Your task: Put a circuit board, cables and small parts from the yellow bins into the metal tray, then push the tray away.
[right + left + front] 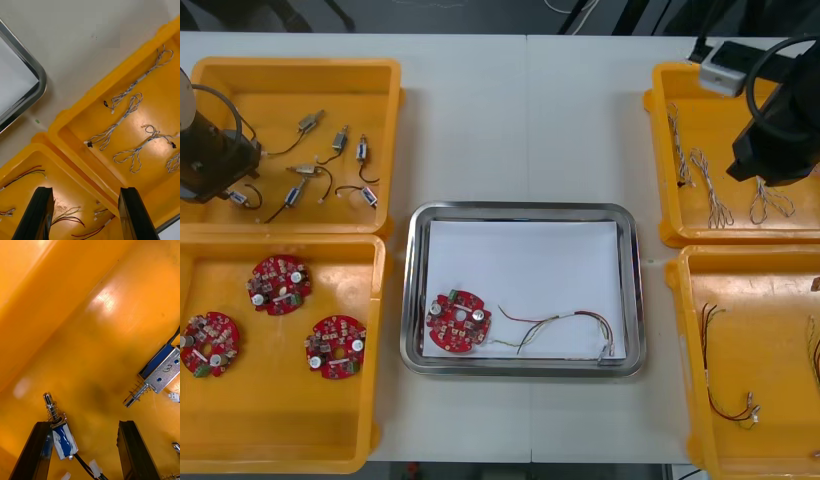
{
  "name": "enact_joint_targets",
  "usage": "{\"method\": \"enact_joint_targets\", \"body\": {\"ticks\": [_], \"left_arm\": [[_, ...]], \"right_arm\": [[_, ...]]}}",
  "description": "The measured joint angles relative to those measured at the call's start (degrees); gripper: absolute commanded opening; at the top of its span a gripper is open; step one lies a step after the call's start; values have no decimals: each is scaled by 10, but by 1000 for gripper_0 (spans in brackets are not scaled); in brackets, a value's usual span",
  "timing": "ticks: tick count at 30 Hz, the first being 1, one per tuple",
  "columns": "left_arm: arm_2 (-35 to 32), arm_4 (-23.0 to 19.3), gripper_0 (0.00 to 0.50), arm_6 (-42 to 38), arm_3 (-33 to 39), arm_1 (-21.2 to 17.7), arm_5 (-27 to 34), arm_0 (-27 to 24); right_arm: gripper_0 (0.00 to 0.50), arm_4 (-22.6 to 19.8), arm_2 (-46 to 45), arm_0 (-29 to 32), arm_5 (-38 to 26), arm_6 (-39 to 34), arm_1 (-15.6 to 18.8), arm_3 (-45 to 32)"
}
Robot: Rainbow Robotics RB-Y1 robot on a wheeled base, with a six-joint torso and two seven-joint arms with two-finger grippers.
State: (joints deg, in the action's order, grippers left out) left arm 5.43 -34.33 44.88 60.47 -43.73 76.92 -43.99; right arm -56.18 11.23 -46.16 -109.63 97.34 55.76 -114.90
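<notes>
Nearest you, the yellow plastic bin (pixel 270 410) at the surface's near left corner holds three round red circuit boards (pixel 335 346), and its twin (pixel 770 340) at the near right corner holds the thin red and yellow cables (pixel 748 408). Between them, the shiny metal tray (pixel 635 290) with its white lining already carries one board (pixel 458 321) and one red and yellow cable (pixel 560 325), so you are likely on the small-parts step. Your left end effector (pixel 85 425) is low in the far left bin (pixel 300 75), released and gripping nothing, with a small blue-wrapped metal part (pixel 62 431) lying just inside one finger. You should shift sideways to centre the part's body between the fingers, then close, watching that its trailing lead does not snag. Your right end effector (pixel 85 189) hangs released over the wall between the two right bins, with the twisted blue and white cables (pixel 112 129) beyond it.
</notes>
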Motion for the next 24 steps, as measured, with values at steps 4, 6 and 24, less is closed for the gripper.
{"method": "enact_joint_targets", "body": {"ticks": [4, 6, 24], "left_arm": [[0, 0, 500, 0, 0, 0, -1, 4], [0, 0, 500, 0, 0, 0, -3, 8], [26, 2, 0, 0, 0, 1, -20, 18]], "right_arm": [[500, 29, -19, 0, 0, 26, 5, 45], [500, 48, -29, 0, 0, 29, 5, 69], [500, 94, -151, 0, 32, 50, 4, 298]]}}
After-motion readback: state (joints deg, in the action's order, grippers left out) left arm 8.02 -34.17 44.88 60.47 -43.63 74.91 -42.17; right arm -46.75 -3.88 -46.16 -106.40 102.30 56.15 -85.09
